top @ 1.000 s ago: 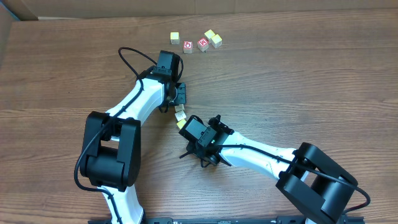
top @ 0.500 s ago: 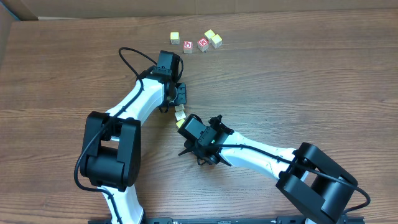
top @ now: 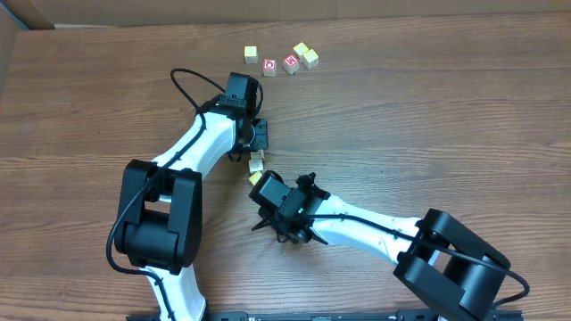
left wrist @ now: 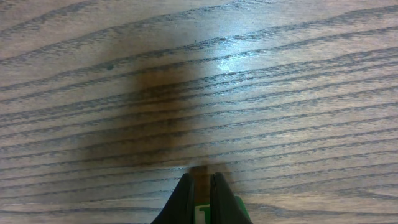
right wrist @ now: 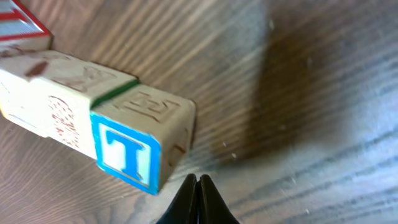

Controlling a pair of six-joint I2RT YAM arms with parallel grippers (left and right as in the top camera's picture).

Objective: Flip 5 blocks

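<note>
Three blocks lie end to end between my arms: two cream ones (top: 256, 160) and a yellow-topped one (top: 254, 176). In the right wrist view the nearer block (right wrist: 127, 155) shows a blue T face, and the green-edged block (right wrist: 56, 106) lies behind it. My right gripper (right wrist: 196, 180) is shut and empty, its tip at the T block's lower corner (top: 260, 185). My left gripper (left wrist: 201, 180) is shut over a green-faced block (left wrist: 240, 210), which shows at its fingertips (top: 252, 150). Five more blocks, three yellow (top: 302, 50) and two red-faced, sit at the far edge.
Two red-faced cubes (top: 269, 67) (top: 291, 63) stand among the far blocks. A red-edged face (right wrist: 18, 25) shows at the top left corner of the right wrist view. Cardboard (top: 178, 11) borders the back of the wooden table (top: 428, 125).
My right arm has slid left toward the yellow-topped block, which has shifted a little left. The left arm has not moved.
</note>
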